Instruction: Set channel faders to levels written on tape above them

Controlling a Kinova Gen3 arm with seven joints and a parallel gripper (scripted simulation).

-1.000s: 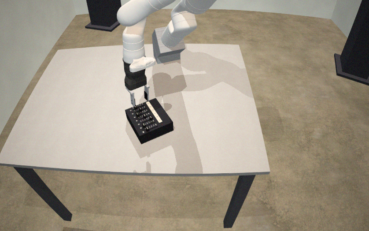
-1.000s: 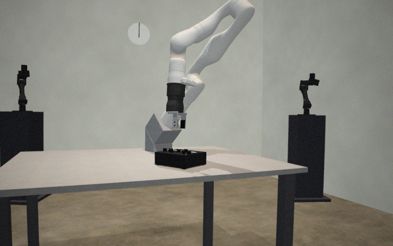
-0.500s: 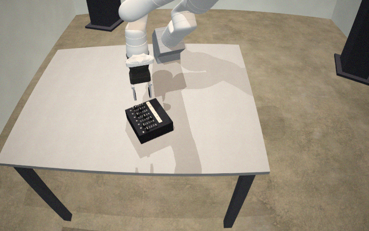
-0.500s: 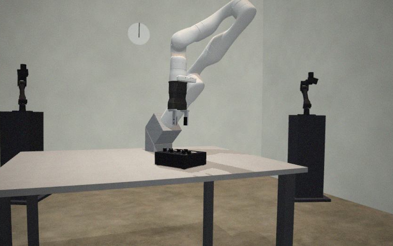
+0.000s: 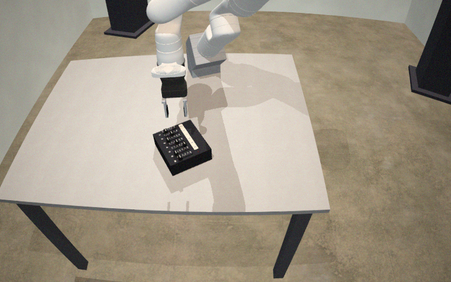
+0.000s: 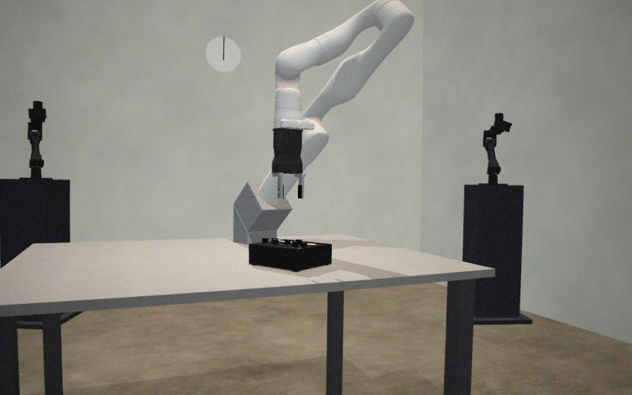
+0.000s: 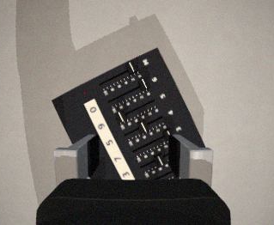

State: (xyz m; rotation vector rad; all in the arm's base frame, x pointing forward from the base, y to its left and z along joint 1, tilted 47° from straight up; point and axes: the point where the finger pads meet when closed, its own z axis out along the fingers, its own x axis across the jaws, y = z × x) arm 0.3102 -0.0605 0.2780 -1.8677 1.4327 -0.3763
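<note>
The black lighting desk (image 5: 203, 141) (image 6: 274, 257) (image 7: 70, 107) stands flat on the table. Its white tape (image 5: 188, 136) (image 7: 105, 134) shows 0, 9, 5, 7 and 3 in the wrist view. There, the master cap (image 7: 131, 67) and fader 6's cap (image 7: 144, 83) are near the label end. Fader 5's cap (image 7: 121, 117) is near the tape end; fader 4's cap (image 7: 143, 127) is about mid-track. Fader 3's cap (image 7: 168, 133) is near the label end, beside a finger. Fader 2's cap (image 7: 160, 161) is partway. Fader 1 is hidden. My gripper (image 5: 175, 115) (image 6: 291, 197) (image 7: 133, 149) is open, empty, above the desk's rear side.
The pale table (image 5: 97, 150) (image 6: 136, 270) bears the desk and the arm's grey base (image 5: 204, 57) (image 6: 264, 215) behind it. Dark pedestals (image 6: 34, 210) (image 6: 492, 235) stand beyond the table. Arm shadows cross the table beside the desk.
</note>
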